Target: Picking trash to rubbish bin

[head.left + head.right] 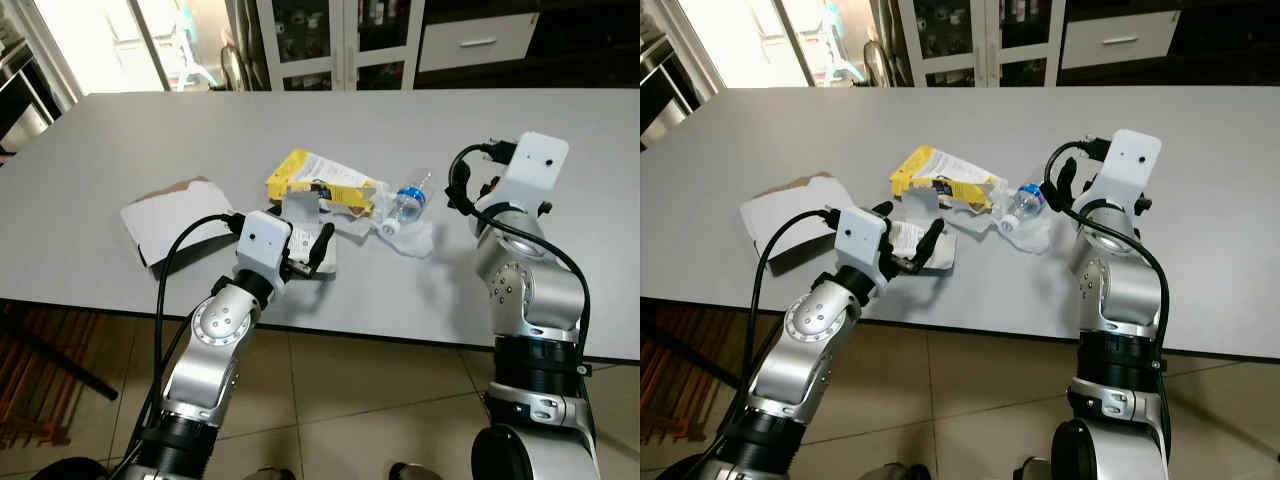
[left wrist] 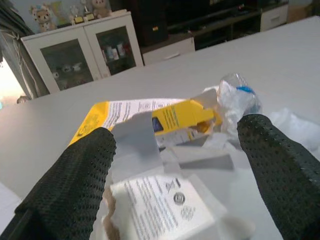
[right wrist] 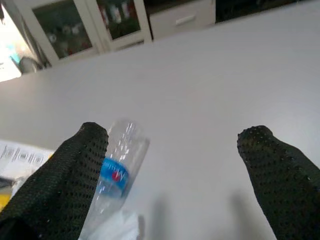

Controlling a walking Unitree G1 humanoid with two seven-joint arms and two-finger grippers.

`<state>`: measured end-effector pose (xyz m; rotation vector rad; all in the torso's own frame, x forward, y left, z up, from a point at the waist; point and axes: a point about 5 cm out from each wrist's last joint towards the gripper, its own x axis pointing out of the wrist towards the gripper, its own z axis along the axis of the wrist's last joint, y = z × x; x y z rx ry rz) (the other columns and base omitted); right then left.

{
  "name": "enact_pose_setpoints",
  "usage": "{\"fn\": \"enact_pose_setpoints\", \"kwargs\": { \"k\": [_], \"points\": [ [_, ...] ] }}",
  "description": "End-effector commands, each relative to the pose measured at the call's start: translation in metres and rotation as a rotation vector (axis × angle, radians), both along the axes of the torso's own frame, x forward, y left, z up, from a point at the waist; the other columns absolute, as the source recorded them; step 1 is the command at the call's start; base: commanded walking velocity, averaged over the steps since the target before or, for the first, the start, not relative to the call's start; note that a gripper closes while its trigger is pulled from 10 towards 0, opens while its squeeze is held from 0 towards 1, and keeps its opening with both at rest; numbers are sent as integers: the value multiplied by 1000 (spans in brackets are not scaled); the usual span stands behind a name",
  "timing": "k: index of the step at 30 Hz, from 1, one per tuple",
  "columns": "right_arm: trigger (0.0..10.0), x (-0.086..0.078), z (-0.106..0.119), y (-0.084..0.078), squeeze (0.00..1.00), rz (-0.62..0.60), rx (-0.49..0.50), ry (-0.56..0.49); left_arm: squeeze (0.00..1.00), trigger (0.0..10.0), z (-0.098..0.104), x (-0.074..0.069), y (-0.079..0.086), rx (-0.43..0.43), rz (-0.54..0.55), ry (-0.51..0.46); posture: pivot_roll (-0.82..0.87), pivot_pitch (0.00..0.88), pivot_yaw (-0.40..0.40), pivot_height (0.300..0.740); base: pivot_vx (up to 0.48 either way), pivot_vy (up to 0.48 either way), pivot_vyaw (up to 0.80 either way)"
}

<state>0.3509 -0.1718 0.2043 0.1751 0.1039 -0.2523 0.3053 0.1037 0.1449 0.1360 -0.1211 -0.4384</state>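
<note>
left gripper [image 1: 309, 250] spread over paper [image 2: 165, 207] near table edge [image 1: 400, 338]

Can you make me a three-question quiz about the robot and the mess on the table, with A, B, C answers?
1. Where does the plastic bottle lie?
A. On the table
B. On the floor
C. In a gripper

2. What colour is the flattened carton?
A. Green
B. Yellow
C. Red

3. How does the left gripper stand?
A. Shut on the bottle
B. Shut on the carton
C. Open over the white paper

Answers: 1 A, the bottle rests on the grey tabletop beside the carton. 2 B, its printed panels are yellow. 3 C, both black fingers stand apart with the paper between them.
</note>
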Motion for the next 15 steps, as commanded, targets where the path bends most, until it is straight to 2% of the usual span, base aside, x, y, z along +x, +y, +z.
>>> {"fn": "enact_pose_setpoints", "kwargs": {
  "k": [1, 4, 12, 15],
  "points": [
    [10000, 4, 2, 2, 0, 2, 25, 6, 0, 10000, 3, -2, 5, -3, -1, -3, -29, 134, 113, 740, 0, 0, 0],
    [10000, 7, 3, 3, 0, 3, 28, 11, 0, 10000, 4, -4, 7, 13, -8, 1, -19, 145, 115, 740, 0, 0, 0],
    [10000, 13, -2, 7, 0, 33, 50, 31, 0, 10000, 2, -13, 12, 29, 1, 24, 7, 172, 115, 740, 387, 0, 0],
    [10000, 16, -1, 9, 0, 53, 54, 34, 0, 10000, 1, -15, 13, 33, 9, 32, 15, 180, 115, 740, 0, 0, 0]
  ]
}}
